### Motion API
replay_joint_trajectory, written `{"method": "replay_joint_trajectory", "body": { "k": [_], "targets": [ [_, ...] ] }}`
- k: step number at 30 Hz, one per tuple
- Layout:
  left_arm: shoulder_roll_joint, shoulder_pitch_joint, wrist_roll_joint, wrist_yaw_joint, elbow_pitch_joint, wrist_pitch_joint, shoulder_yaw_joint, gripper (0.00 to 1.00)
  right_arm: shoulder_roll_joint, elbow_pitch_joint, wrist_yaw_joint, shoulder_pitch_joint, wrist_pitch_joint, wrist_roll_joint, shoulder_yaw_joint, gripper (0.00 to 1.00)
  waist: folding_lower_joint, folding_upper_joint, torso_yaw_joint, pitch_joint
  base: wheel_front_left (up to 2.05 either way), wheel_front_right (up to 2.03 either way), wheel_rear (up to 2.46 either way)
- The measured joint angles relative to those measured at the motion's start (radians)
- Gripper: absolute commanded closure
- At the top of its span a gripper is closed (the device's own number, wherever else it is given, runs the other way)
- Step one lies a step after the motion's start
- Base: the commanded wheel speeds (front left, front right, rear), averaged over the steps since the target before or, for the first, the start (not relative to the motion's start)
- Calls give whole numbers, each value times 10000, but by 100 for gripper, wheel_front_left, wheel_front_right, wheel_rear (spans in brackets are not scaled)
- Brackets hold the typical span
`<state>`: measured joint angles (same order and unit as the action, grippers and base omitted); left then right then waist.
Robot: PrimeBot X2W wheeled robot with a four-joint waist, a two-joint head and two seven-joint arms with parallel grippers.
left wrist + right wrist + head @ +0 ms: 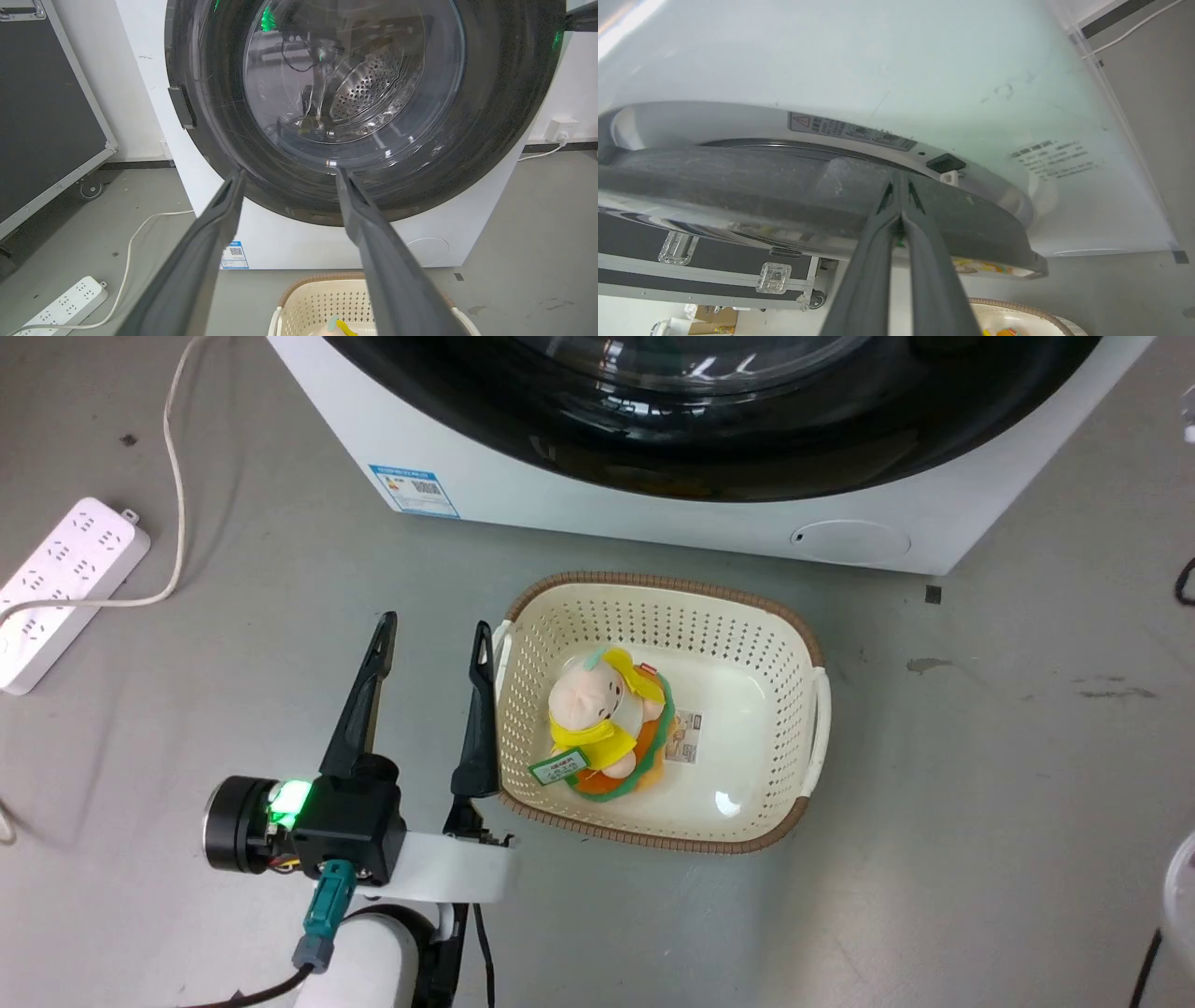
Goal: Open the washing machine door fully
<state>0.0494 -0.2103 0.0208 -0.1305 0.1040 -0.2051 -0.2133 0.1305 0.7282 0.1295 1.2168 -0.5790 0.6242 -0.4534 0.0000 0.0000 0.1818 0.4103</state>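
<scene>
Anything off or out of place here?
Nothing spilled or broken. The washing machine door stands slightly ajar at its latch edge, with the shut right gripper at that rim. Fine scratches mark its gloss.

This looks like a robotics test lab or workshop, not a home. The floor (980,803) is bare grey, scuffed and stained, and the washing machine (597,513) stands straight on it. A white power strip (65,588) lies loose on the floor to the left, its cable trailing. Left of the machine stands a black flight case (42,116) with metal edging and a caster (91,189). On the far white wall, right, is a wall socket (563,128) above dark skirting. A laundry basket (728,635) holding a plush toy (602,719) sits on the floor.
</scene>
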Motion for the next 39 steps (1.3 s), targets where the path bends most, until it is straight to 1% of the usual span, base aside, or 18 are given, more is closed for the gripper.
{"method": "replay_joint_trajectory", "body": {
  "k": [11,18,23,29,33,37,39],
  "targets": [
    [-2,-218,0,-176,146,-251,-282,0,360,828,-4,1086,-1331,2,-736,100,0,0,227,385,0,0,0],
    [0,-400,2,-270,190,-391,-372,0,562,1352,-4,1289,-2401,35,-1294,100,0,0,346,461,0,0,0],
    [0,-400,2,-345,188,-476,-397,0,537,1457,-6,1221,-3200,115,-1574,100,0,1,354,294,0,0,0],
    [-2,-339,0,-336,33,-514,-403,0,213,1174,-6,249,-3586,121,-1676,100,-1,0,263,-305,0,0,0],
    [31,-51,-2,-236,-236,-514,-418,0,-194,895,-6,-657,-3860,123,-1559,100,-1,0,174,-852,0,0,0],
    [54,278,-2,-184,-493,-514,-439,0,-596,625,-4,-1397,-4245,345,-1407,100,-2,0,59,-1410,0,0,0],
    [63,379,-2,-144,-598,-516,-454,0,-692,485,-2,-1732,-4504,550,-1329,100,-3,0,9,-1665,0,0,0]
  ]
}}
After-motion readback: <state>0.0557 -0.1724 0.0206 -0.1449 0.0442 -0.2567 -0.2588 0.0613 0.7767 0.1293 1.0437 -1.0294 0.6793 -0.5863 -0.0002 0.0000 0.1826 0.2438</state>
